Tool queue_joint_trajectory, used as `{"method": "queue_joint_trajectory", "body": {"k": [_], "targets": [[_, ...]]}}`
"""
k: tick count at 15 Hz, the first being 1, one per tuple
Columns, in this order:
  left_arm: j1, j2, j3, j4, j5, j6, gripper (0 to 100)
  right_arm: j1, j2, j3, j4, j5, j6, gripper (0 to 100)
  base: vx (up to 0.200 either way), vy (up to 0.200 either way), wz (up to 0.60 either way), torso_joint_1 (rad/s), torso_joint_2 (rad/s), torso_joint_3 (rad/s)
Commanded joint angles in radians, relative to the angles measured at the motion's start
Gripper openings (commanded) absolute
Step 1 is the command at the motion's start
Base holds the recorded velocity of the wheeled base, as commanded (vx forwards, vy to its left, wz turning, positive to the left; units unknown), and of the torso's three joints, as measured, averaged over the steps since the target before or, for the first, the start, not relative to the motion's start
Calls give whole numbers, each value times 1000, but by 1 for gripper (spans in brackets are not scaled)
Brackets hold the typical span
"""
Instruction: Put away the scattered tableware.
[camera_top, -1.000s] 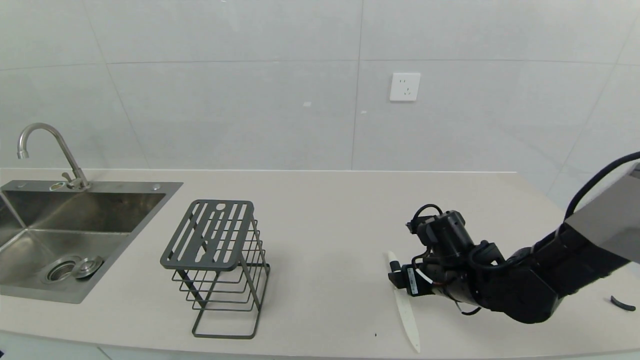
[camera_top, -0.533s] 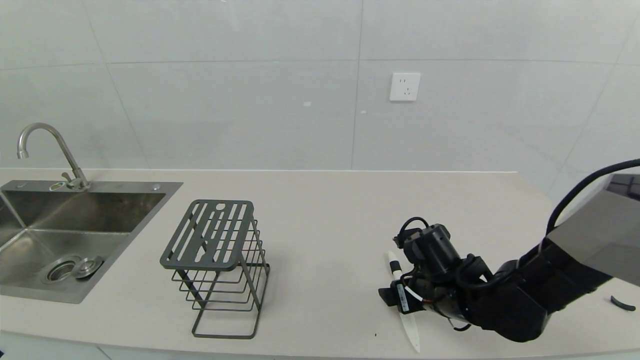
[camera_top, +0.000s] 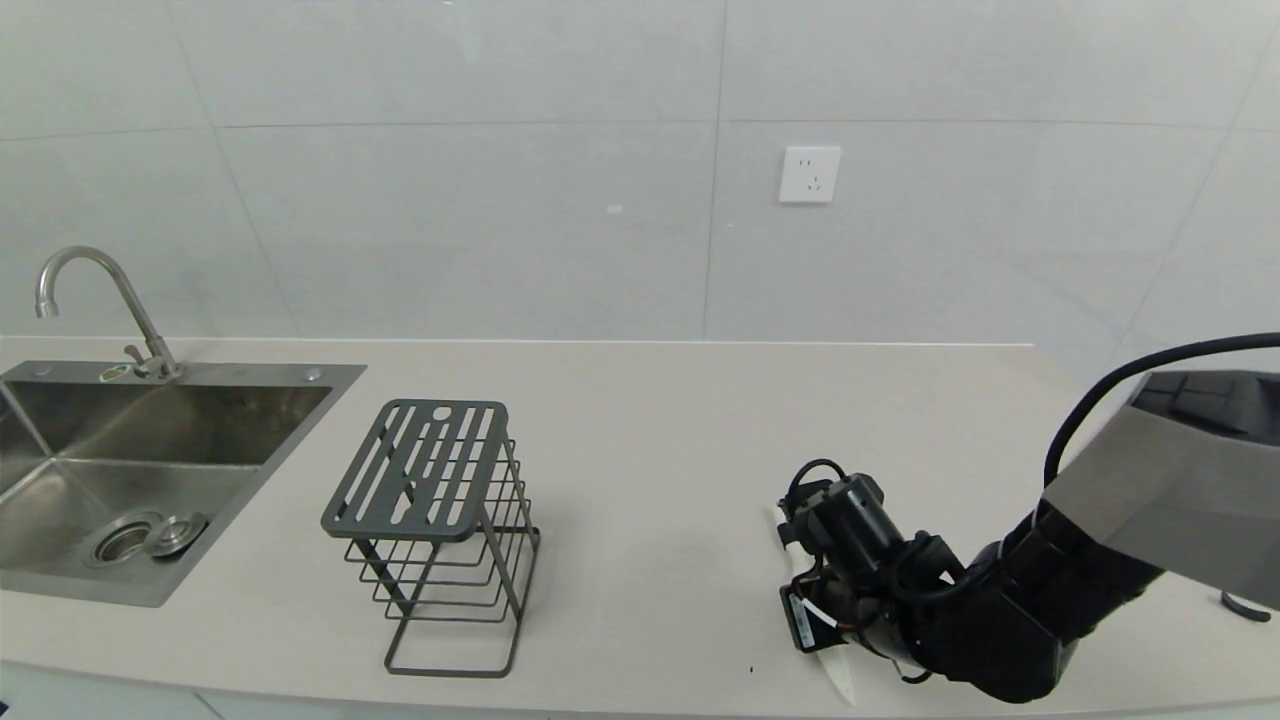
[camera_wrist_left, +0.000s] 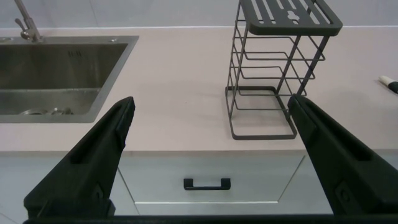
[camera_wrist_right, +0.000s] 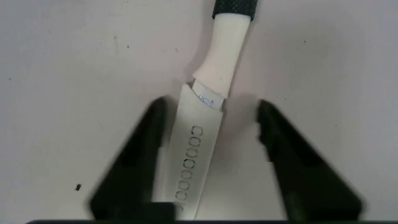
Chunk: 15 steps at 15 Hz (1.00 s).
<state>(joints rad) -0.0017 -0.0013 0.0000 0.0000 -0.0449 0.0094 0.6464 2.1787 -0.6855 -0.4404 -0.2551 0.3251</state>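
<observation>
Pale table under a tiled wall, with a sink at the far left. The right tool sits low over the table, jaws apart. The white knife lies flat between them, near where blade meets handle; contact cannot be confirmed. The knife looks light, stiff and smooth and lies flush, so it is likely to slip. The thicker handle appears the safer hold. The wire rack stands well apart, to the left. The left tool hangs off the table's front edge, jaws apart.
</observation>
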Motion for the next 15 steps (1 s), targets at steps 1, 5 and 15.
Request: {"method": "queue_joint_trajectory", "body": {"k": [1,5,15], "targets": [[0,1,0,0,0,0,100,7,30,18,17,-6,-1,0,0,0,0,0,0,0],[0,1,0,0,0,0,100,-19,-43,0,9,-12,-6,0,0,0,0,0,0,0],[0,1,0,0,-1,0,100,-137,-318,15,-416,234,-247,0,0,0,0,0,0,0]]}}
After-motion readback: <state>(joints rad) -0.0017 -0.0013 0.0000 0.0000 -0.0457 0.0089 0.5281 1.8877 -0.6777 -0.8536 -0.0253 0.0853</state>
